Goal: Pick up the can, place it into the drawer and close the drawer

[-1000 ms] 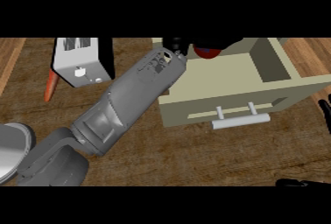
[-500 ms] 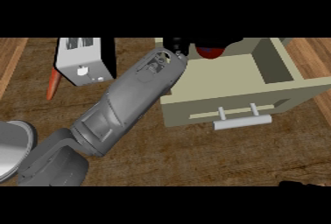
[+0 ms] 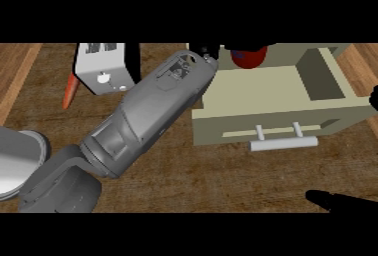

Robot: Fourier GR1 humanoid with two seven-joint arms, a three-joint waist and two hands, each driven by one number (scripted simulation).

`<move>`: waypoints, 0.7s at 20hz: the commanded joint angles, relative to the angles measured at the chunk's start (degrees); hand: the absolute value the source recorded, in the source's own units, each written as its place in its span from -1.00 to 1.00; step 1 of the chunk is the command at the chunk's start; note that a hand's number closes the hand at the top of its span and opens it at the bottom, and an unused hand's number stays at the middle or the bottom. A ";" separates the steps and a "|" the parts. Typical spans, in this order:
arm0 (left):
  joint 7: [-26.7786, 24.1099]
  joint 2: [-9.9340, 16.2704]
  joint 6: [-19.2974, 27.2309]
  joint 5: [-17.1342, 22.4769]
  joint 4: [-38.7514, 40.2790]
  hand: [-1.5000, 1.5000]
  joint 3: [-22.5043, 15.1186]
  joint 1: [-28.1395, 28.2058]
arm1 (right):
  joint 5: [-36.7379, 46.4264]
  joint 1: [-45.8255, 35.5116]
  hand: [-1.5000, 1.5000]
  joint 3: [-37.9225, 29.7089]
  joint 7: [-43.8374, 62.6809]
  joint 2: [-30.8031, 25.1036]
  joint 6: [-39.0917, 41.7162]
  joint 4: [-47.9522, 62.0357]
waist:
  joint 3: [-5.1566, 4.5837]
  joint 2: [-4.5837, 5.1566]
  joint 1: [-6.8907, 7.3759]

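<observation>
The can [image 3: 249, 56], red, sits at the far edge of the view, over the far left part of the open drawer [image 3: 273, 92]. Only part of it shows; the rest is cut off by the view's upper limit and by black fingers over it. Whether it rests on the drawer's floor or hangs above it cannot be told.

The left hand [image 3: 210, 50] shows only as black fingers at the end of the long grey left forearm [image 3: 151, 117], which runs diagonally from the near left corner to the far middle. The fingers cover the can's top; whether the hand is closed about it cannot be told.

The drawer is a beige box pulled out toward the near side, its pale floor bare in the middle, with a darker recess at its far right. Its front panel faces near and carries a light grey bar handle [image 3: 283, 143] on two posts.

Left of the forearm, a white toaster [image 3: 103, 67] with two slots stands on the wooden counter [image 3: 221, 180]. Just left of it lies a thin orange-red stick-like thing [image 3: 69, 91]. At the near left edge sits a grey round metal object [image 3: 18, 162], partly out of view.

The right hand [image 3: 339, 201] shows as a black shape at the near right corner; whether its fingers are spread or curled cannot be told
</observation>
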 commanded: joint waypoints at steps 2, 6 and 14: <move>1.47 0.00 1.13 0.30 -0.61 -1.00 -1.12 -0.55 | 14.72 -2.40 -1.00 5.28 -1.45 -2.12 -3.03 5.33 | -0.01 -0.47 2.50; 2.46 0.00 1.43 0.50 -2.11 -1.00 -1.76 -0.99 | 23.71 -5.83 -1.00 11.26 -0.47 -2.27 -4.49 10.82 | -0.02 -0.59 2.89; 6.15 2.09 1.01 -3.18 -3.19 -1.00 -0.15 -0.79 | 36.35 -10.00 -1.00 14.19 -1.83 1.28 -15.23 28.75 | -0.01 -1.15 5.10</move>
